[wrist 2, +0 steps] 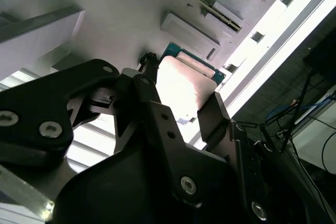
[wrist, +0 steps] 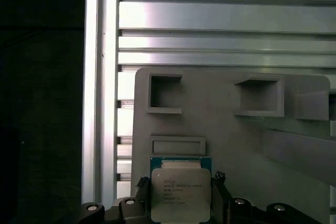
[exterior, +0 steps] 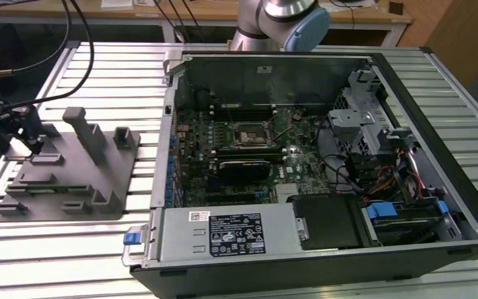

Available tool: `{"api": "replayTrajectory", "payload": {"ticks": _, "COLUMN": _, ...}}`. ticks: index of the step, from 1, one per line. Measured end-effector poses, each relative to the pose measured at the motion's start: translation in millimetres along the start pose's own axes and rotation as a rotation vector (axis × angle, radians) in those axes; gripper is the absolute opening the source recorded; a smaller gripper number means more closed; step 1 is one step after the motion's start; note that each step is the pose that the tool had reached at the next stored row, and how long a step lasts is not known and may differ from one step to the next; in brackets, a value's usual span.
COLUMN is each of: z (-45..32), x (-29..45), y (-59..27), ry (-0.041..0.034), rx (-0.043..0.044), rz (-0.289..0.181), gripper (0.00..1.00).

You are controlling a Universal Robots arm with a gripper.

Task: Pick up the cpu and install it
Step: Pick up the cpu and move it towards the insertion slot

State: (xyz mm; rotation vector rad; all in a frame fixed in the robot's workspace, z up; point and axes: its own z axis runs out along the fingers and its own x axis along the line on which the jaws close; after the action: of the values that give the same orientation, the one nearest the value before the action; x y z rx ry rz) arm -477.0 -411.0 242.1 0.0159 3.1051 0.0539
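The cpu [wrist: 181,195] is a small silvery square chip on a green board, held just over the grey fixture [wrist: 231,145]. In both wrist views my gripper [wrist: 181,182] has one black finger against each side of the chip, shut on it. The second wrist view shows the cpu [wrist 2: 184,85] pinched between the fingers [wrist 2: 212,114] just over the fixture [wrist 2: 121,19]. In the exterior view the gripper [exterior: 33,146] stands low over the fixture [exterior: 73,180] at its far corner, on the exterior view's left. The motherboard's square socket [exterior: 249,134] lies open-topped inside the computer case.
The open computer case [exterior: 322,249] lies on its side on the slatted aluminium table [exterior: 98,68], on the exterior view's right. The fixture carries upright posts [exterior: 81,134] and small pockets. Cables hang at the exterior view's left. The arm's base [exterior: 276,18] stands behind the case.
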Motion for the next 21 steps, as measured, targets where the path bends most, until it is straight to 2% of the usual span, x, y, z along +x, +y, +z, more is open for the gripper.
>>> {"api": "replayTrajectory", "payload": {"ticks": 8, "z": -8.1, "x": -0.3, "y": 0.3, "ry": -0.0001, "rx": 0.0000, "rz": 0.000, "gripper": 0.55}}
{"api": "replayTrajectory", "payload": {"ticks": 21, "z": -25.4, "x": -0.9, "y": 0.9, "ry": -0.0001, "rx": 0.0000, "rz": 0.000, "gripper": 0.55}}
